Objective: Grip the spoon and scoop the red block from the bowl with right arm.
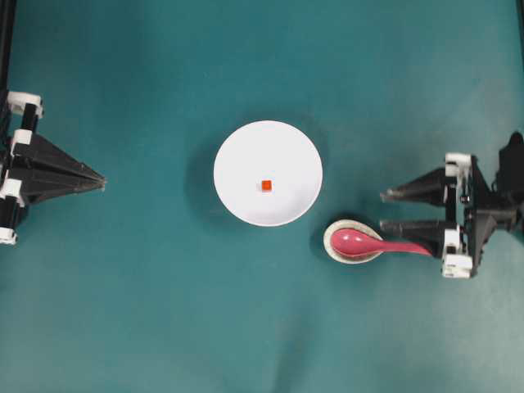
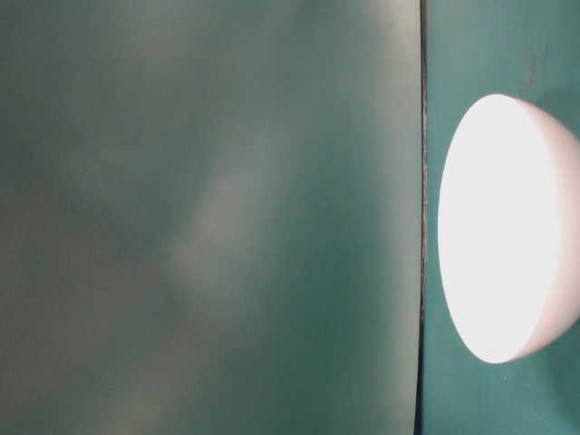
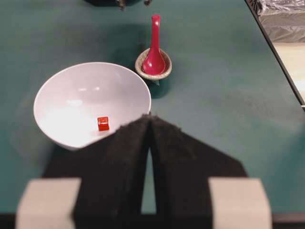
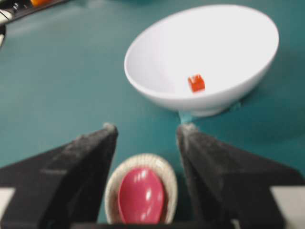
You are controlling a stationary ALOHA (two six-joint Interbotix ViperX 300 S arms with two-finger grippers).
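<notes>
The white bowl (image 1: pixel 237 147) stands mid-table with the tiny red block (image 1: pixel 266 186) at its centre. The pink spoon (image 1: pixel 381 244) rests with its scoop in a small speckled beige dish (image 1: pixel 331 246), its handle pointing right. My right gripper (image 1: pixel 383 210) is open and empty, just right of the dish, with its lower finger beside the handle. In the right wrist view the spoon's scoop (image 4: pixel 141 195) lies between my open fingers, with the bowl (image 4: pixel 157 52) and block (image 4: pixel 196 83) beyond. My left gripper (image 1: pixel 102 180) is shut and empty at the far left. It faces the bowl (image 3: pixel 71 95) and block (image 3: pixel 103 123).
The green table mat fills the overhead view around the dishes. The table's right edge and a pale floor (image 3: pixel 293 57) show in the left wrist view. The table-level view shows only the bowl's side (image 2: pixel 507 227) and a blurred green surface.
</notes>
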